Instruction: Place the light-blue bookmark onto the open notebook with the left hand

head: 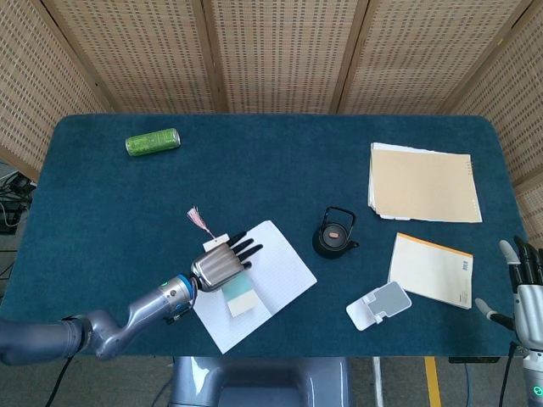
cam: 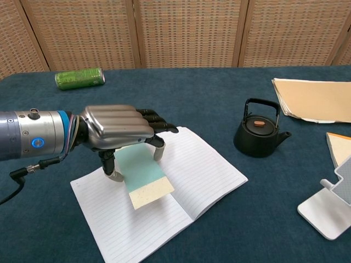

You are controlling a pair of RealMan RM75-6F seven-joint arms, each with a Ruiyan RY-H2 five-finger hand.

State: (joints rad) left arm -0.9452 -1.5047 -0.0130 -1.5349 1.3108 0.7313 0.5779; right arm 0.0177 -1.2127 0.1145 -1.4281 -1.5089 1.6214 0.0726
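Note:
The open notebook [head: 280,264] [cam: 205,164] lies near the table's front edge, its lined pages facing up. My left hand [head: 222,266] [cam: 119,127] hovers palm down over its left page and holds the light-blue bookmark [head: 238,296] [cam: 142,174] between thumb and fingers. The bookmark's cream end points to the front and sits low over the page; I cannot tell whether it touches. Its pink tassel [head: 200,222] sticks out behind the hand. My right hand [head: 528,287] stands at the table's front right corner, fingers apart and holding nothing; only the head view shows it.
A green can [head: 153,142] [cam: 80,78] lies at the back left. A black teapot [head: 335,232] [cam: 259,131] stands right of the notebook. Further right are tan folders [head: 422,182], an orange-edged notepad [head: 433,268] and a white phone stand [head: 378,304] [cam: 329,211].

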